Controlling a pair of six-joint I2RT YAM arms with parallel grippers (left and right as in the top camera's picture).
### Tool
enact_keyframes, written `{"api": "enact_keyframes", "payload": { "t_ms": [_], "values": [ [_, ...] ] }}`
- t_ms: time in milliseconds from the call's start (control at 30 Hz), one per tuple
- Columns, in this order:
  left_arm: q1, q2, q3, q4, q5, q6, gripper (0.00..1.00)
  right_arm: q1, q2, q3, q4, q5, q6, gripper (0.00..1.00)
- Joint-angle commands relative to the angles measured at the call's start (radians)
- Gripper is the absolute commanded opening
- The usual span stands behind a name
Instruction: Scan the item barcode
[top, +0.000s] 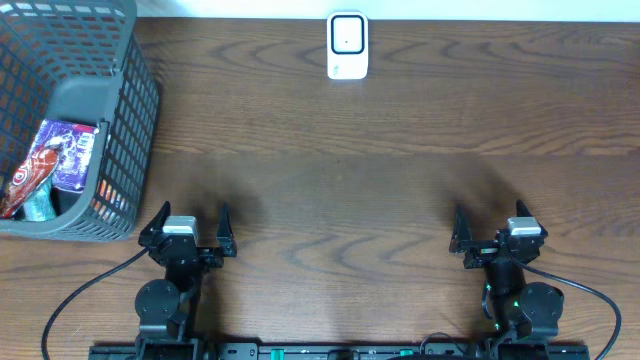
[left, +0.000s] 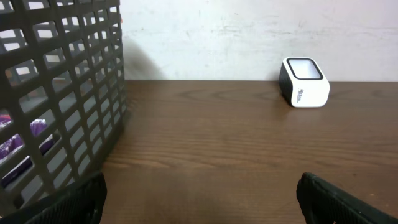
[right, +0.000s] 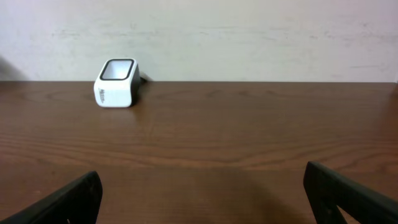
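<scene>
Left tool (top: 193, 213) and right tool (top: 489, 212) gape empty; basket (top: 128, 120) of packets (top: 58, 158) far left, scanner (top: 347, 45) beyond.

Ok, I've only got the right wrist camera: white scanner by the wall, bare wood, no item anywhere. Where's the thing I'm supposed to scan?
Observer: It's in a grey basket on the left side of the table, outside your view.
Operator: What's inside it?
Observer: A purple packet lies on the bottom, with a red packet beside it.
Operator: Which arm is closer?
Observer: The left gripper. It sits just right of the basket's near corner with its jaws open and nothing in them.
</scene>
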Motion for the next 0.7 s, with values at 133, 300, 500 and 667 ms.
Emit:
{"api": "enact_keyframes", "payload": {
  "t_ms": [133, 300, 500, 667],
  "values": [
    [0.006, -0.006, -0.013, -0.041, 0.01, -0.002, 0.98, 0.01, -0.005, -0.002, -0.002, -0.006, -0.014, 0.99],
    [0.006, -0.006, -0.013, -0.041, 0.01, -0.001, 0.98, 0.009, -0.005, -0.002, -0.002, -0.006, -0.014, 0.99],
    [0.006, -0.006, -0.013, -0.041, 0.01, -0.001, 0.98, 0.009, -0.005, -0.002, -0.002, -0.006, -0.014, 0.99],
    [0.004, -0.006, -0.012, -0.026, 0.152, -0.174, 0.98, 0.01, -0.005, -0.002, -0.002, -0.006, -0.014, 0.99]
  ]
}}
